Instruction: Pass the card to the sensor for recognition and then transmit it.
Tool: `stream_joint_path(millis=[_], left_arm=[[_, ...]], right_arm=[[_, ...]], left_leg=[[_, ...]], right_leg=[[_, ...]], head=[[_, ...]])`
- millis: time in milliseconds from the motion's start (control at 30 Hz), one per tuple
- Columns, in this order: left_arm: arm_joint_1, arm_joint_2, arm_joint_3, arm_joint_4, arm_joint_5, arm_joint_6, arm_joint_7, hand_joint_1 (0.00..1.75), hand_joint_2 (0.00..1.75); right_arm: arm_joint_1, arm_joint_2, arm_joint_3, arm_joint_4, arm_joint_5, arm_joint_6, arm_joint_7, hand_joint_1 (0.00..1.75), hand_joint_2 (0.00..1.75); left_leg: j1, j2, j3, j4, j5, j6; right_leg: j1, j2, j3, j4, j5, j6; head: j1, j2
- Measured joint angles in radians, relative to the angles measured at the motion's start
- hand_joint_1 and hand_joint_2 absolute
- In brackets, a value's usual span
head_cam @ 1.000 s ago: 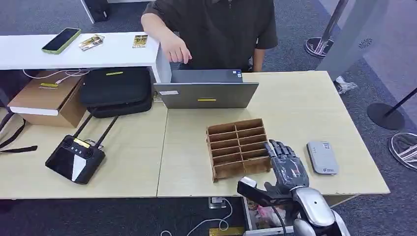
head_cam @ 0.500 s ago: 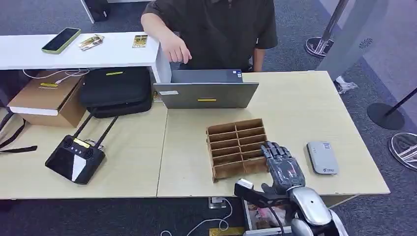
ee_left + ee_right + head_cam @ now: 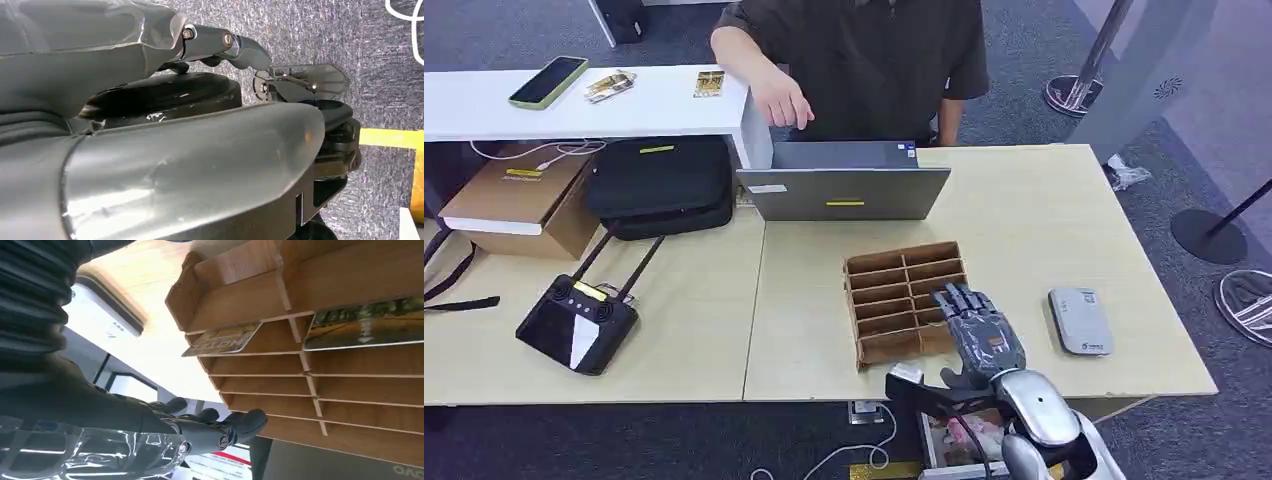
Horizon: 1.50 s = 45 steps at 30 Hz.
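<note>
- Right hand [image 3: 980,333] over the near right corner of the wooden card rack [image 3: 904,300], fingers spread apart and grasping nothing; likely placed so as to reach down into a slot.
- Left hand [image 3: 150,150] seen only from the left wrist camera, close over grey carpet; whether spread or clenched cannot be told.
- Two cards in the rack's slots, seen in the right wrist view: a landscape-printed card [image 3: 365,327] and a gold-toned card [image 3: 222,341], both lying tilted in their compartments with edges sticking out, probably so fingers can catch them. Print on the gold one too small to read.
- Grey card sensor [image 3: 1080,320] flat on the table [image 3: 1044,220] just right of the hand, well within reach for the scan; a small logo on its near corner, unreadable.
- Grey laptop [image 3: 844,190] beyond the rack, a yellow sticker on its lid.
- Person [image 3: 854,60] behind the laptop, presumably waiting for the card.
</note>
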Motion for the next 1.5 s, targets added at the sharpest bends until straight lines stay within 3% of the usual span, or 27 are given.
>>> stream_joint_path(millis=[1500], left_arm=[[-0.002,0.002,0.0,0.0,-0.011,0.005,0.003,0.0,0.0]], right_arm=[[-0.061,0.039,0.06,0.052,-0.01,-0.001,-0.017,0.0,1.75]], left_leg=[[0.0,0.0,0.0,0.0,0.0,0.0]], right_leg=[[0.0,0.0,0.0,0.0,0.0,0.0]], head=[[0.0,0.0]])
